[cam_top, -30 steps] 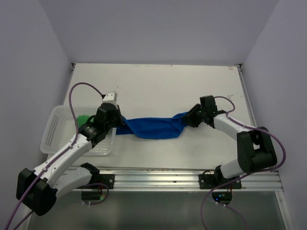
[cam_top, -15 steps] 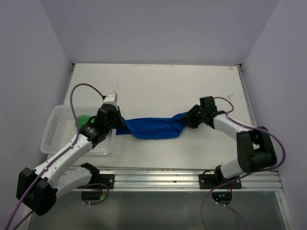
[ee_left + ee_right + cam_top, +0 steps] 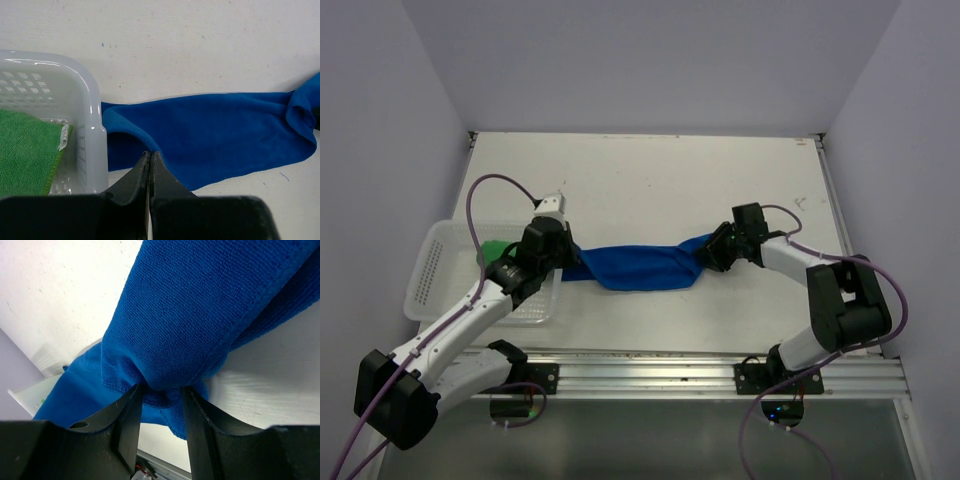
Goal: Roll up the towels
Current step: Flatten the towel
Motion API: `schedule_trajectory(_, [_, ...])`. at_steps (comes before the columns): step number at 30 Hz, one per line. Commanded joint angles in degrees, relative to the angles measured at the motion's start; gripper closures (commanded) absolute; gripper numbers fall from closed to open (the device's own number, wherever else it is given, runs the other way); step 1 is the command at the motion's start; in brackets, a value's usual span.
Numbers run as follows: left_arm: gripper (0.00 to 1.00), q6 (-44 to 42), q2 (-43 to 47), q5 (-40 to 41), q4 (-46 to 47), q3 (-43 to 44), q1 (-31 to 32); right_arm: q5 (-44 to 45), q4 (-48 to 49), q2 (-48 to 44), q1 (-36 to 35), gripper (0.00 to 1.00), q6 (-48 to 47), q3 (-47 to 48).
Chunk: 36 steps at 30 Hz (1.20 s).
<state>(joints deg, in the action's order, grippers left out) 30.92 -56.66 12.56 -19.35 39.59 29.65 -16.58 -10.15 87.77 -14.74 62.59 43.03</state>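
From the top, I see the blue towel [image 3: 635,265] pulled into a long strip across the middle of the white counter [image 3: 660,180]. The left gripper [image 3: 568,262] is at its left end and the right gripper [image 3: 708,256] is at its right end. A white basket [image 3: 425,275] sits at the left edge of the counter. The green towel [image 3: 496,247] lies inside it, partly hidden by the left arm.

From the left wrist, the left gripper [image 3: 150,157] has its 2 fingers pressed together, and it looks to be pinching the near edge of the blue towel [image 3: 220,130]. The towel's left end touches the wall of the basket [image 3: 92,110]. The green towel [image 3: 25,145] lies flat in the basket.

From the right wrist, the right gripper [image 3: 161,389] has 1 finger on each side of a thick bunch of the blue towel [image 3: 190,305] and is not yet squeezing it. The rest of the towel runs away over the counter [image 3: 60,285].
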Motion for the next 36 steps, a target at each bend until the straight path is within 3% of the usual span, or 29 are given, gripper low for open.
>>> schedule_trajectory(1, [1.0, 0.72, -0.02, -0.25, 2.66, -0.31, 0.23, -2.76, 1.72, 1.0, -0.72, 0.58, -0.89, 0.04])
schedule_trajectory(8, [1.0, 0.99, -0.11, -0.34, 3.01, -0.83, 0.15, -2.67, 1.45, 1.97, -1.08, 0.55, -1.59, 0.48])
schedule_trajectory(18, [1.0, 0.99, 0.06, -0.34, 2.83, -0.83, 0.15, -0.39, -2.94, -0.57, -0.99, 0.72, -3.0, 2.85])
schedule_trajectory(21, [1.0, 1.08, 0.24, -0.43, 2.74, -0.75, 0.15, -0.03, -3.73, -1.1, -0.99, 0.83, -3.44, 3.47])
schedule_trajectory(36, [1.0, 1.25, 0.5, -0.43, 2.22, -0.66, 0.15, 1.37, -6.72, -3.04, -0.82, 0.87, -4.23, 5.67])
